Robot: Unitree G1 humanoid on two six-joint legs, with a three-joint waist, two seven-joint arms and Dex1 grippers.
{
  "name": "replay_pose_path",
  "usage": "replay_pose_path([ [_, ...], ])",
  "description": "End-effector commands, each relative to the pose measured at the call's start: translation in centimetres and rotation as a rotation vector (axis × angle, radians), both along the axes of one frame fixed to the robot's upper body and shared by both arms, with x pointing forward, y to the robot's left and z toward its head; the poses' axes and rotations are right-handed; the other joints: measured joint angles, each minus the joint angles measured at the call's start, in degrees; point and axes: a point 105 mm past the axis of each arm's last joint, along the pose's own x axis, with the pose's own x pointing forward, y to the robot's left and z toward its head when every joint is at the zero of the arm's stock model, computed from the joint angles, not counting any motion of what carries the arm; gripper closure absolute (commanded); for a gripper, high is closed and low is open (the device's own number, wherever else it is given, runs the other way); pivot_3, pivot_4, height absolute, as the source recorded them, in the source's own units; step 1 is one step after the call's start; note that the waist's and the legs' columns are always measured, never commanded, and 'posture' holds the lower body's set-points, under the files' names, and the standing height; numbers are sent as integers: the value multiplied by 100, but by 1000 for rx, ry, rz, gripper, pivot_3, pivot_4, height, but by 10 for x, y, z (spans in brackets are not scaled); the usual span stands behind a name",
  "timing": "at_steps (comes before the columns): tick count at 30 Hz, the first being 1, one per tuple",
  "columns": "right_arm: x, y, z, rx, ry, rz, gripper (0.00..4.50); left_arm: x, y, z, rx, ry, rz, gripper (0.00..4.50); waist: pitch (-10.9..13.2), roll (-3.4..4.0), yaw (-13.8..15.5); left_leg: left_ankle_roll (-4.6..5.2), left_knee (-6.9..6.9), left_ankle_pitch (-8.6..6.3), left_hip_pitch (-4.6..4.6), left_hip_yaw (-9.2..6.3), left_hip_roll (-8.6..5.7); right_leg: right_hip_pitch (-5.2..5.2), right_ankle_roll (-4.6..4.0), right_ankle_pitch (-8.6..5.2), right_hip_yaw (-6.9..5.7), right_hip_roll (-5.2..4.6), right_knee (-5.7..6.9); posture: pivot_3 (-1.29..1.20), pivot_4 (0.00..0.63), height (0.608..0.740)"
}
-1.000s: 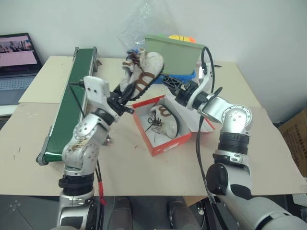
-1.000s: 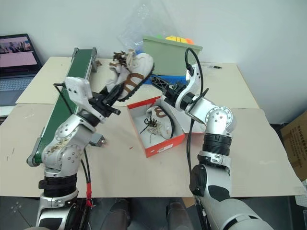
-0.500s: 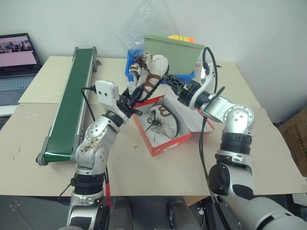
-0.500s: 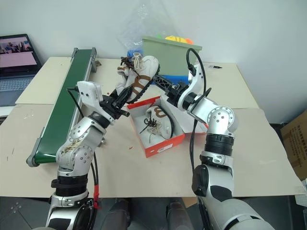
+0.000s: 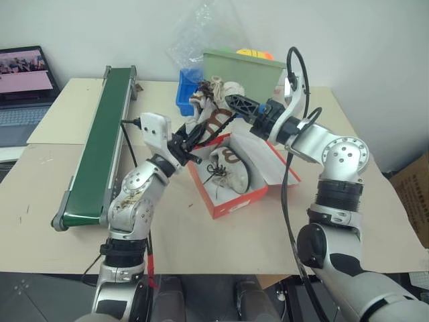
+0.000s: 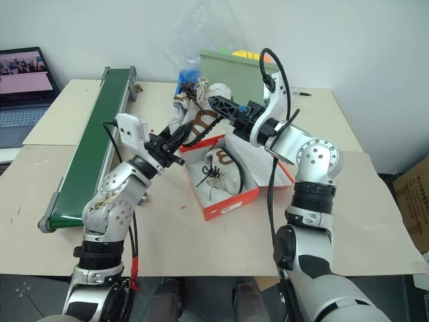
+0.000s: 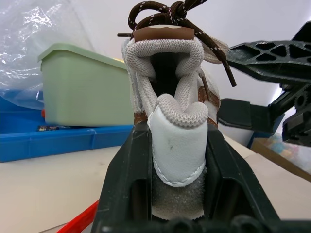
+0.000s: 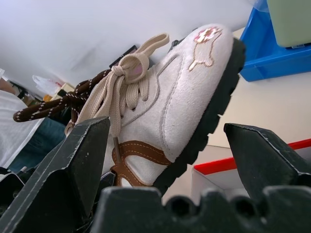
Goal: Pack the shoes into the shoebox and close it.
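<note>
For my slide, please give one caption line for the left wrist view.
Left gripper shut on a shoe's heel, with the green bin behind.

From the head we look forward and down with two eyes set side by side; both take in the table [image 5: 375, 221], the open shoebox [image 5: 231, 194] near centre, the conveyor [image 5: 94, 144] at ten o'clock and the green bin [image 5: 244, 74] at twelve. Our left wrist camera sits very close behind the raised shoe [image 7: 172, 121], facing along its heel toward the bin. Our right wrist camera looks up along that same shoe's side from close by. All four views share this shoe.
</note>
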Motion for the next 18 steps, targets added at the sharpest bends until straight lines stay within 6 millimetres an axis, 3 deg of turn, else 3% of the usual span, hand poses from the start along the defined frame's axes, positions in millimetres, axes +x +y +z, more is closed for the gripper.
replay_pose_path([
  [1,4,-1,15,23,-55,-37,255,-17,-21,15,-21,-67,-61,3451,0,0,-4,0,0,0,0,0,0,0,0,0,0,0,0,0,150,740],
  [3,6,-1,13,18,-55,-46,733,-21,-23,15,-30,-62,-66,3454,0,0,-5,0,0,0,0,0,0,0,0,0,0,0,0,0,150,740],
  [10,9,-2,13,31,-64,-50,3157,-23,-14,15,-41,-44,-37,3454,0,1,-19,0,0,0,0,0,0,-2,0,0,2,0,2,0,150,740],
  [13,9,-1,14,31,-70,-45,3948,-21,-11,18,-43,-44,-24,3454,0,1,-16,0,0,0,0,0,0,-2,0,0,2,1,1,0,150,740],
  [18,11,-1,14,3,-79,-60,4128,-25,-1,31,-78,-71,-24,1702,0,1,-15,0,0,0,0,0,0,-2,0,0,1,1,1,0,150,740],
])
